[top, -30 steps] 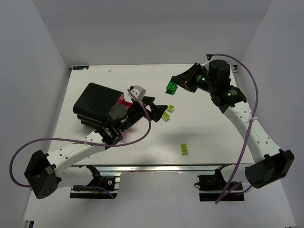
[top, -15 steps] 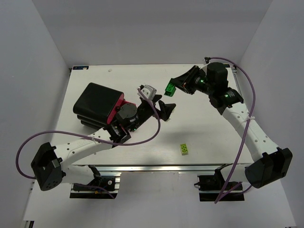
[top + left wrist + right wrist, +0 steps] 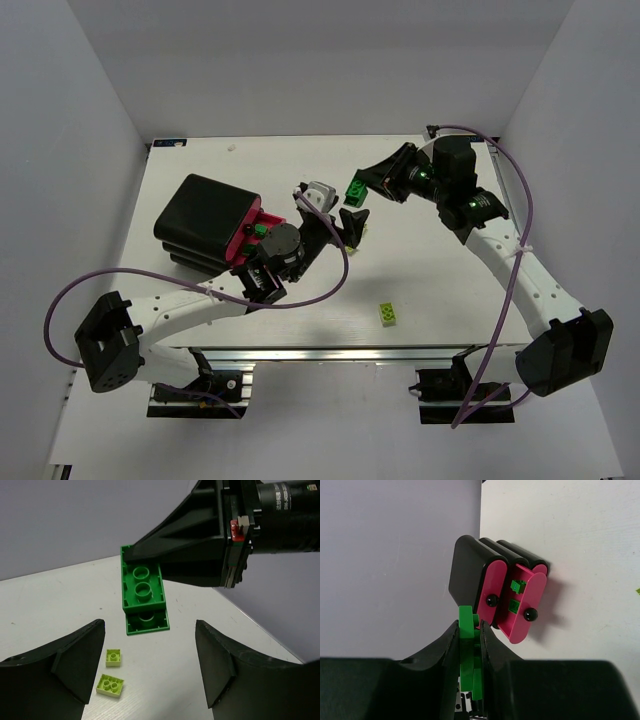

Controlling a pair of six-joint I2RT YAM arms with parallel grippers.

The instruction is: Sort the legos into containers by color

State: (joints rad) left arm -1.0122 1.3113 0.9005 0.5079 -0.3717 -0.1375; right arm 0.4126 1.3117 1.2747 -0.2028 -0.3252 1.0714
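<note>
The right tool [image 3: 362, 184] pinches a green brick [image 3: 142, 587] tight — the left tool [image 3: 350, 222] is close by, fingers [image 3: 80, 655] wide apart.

The dark green brick [image 3: 143, 597] is smooth, glossy plastic. The black cabinet [image 3: 467, 562] looks glossy too, its pink drawer fronts [image 3: 495, 580] smooth plastic. The white table [image 3: 450, 290] is matt.
</note>
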